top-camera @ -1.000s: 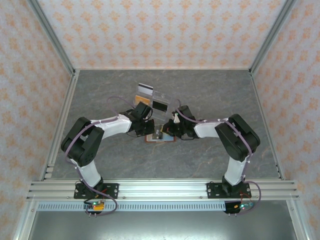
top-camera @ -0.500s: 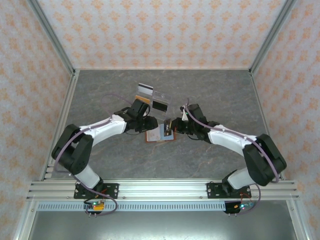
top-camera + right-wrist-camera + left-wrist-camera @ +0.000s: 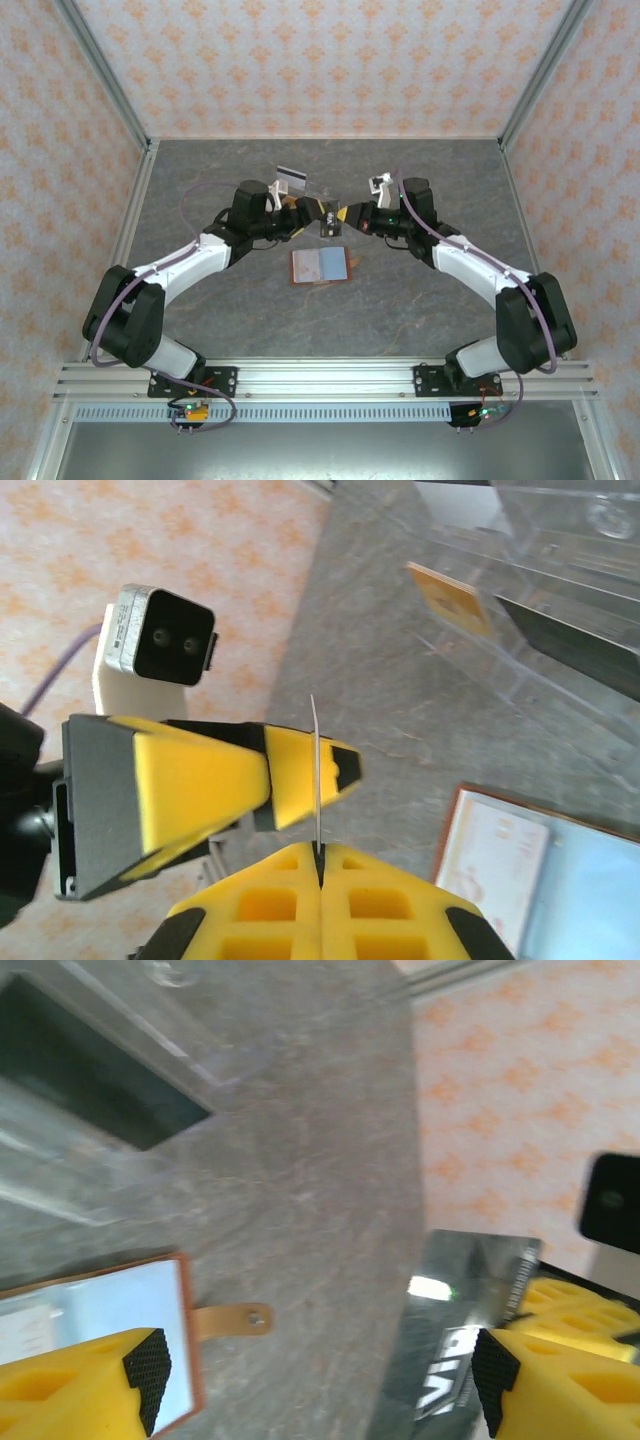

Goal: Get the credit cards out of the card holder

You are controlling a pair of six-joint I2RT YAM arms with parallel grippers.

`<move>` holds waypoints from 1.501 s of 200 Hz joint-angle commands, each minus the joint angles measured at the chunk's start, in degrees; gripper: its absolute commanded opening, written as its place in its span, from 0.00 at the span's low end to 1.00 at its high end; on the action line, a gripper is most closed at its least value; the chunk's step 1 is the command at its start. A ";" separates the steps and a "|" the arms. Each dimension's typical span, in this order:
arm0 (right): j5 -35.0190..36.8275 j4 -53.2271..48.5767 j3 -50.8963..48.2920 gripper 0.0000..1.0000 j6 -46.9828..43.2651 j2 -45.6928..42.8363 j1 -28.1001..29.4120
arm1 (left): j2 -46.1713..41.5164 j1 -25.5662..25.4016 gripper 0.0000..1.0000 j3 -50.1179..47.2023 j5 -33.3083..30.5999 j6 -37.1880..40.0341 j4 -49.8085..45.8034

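- Right gripper (image 3: pixel 320 855) is clenched on a grey card (image 3: pixel 316 770), pinching its lower edge. In the right wrist view the card is edge-on and upright.
- In the top view the right gripper (image 3: pixel 345 215) holds the grey card (image 3: pixel 327 222) in the air, above the table (image 3: pixel 430 300), just beyond the wallet (image 3: pixel 320 266).
- Left gripper (image 3: pixel 320 1365) is released, with its yellow fingers (image 3: pixel 80 1390) wide apart.
- The grey card (image 3: pixel 455 1320), with "VIP" lettering, sits between the left jaws, close to the finger on the right of the left wrist view. Can't tell if it touches that pad.
- In the top view the left gripper (image 3: pixel 300 210) faces the right one, tips close, with the card between them.
- The wallet lies open and flat on the table, near the centre and nearer the arm bases than both grippers. No gripper touches it.
- Wallet (image 3: pixel 100 1320) has a pale blue lining and a brown rim, and its strap (image 3: pixel 230 1320) sticks out flat on the table.
- Wallet (image 3: pixel 520 870) is seen below the right gripper, lining up.
- A clear tray (image 3: pixel 560 540) sits on the table beyond the wallet, just behind the grippers.
- An orange card (image 3: pixel 450 598) is in one tray slot, with a dark card (image 3: pixel 575 645) in the slot next to it.
- The dark card (image 3: pixel 90 1080) shows through the tray wall (image 3: pixel 90 1170).
- A striped card (image 3: pixel 290 175) is at the far left end of the tray. Can't tell which slot.
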 commanded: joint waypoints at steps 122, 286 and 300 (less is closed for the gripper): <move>-10.52 22.23 3.28 0.15 16.54 5.23 -2.09 | -3.26 1.30 0.01 -1.87 9.38 -5.54 20.84; 15.67 -21.23 19.57 0.00 -21.67 7.14 2.72 | -8.39 5.90 0.85 3.00 -13.97 14.87 -23.91; 20.40 -26.42 23.86 0.00 -28.27 9.08 3.82 | -9.43 7.16 0.91 2.88 -18.72 17.55 -29.19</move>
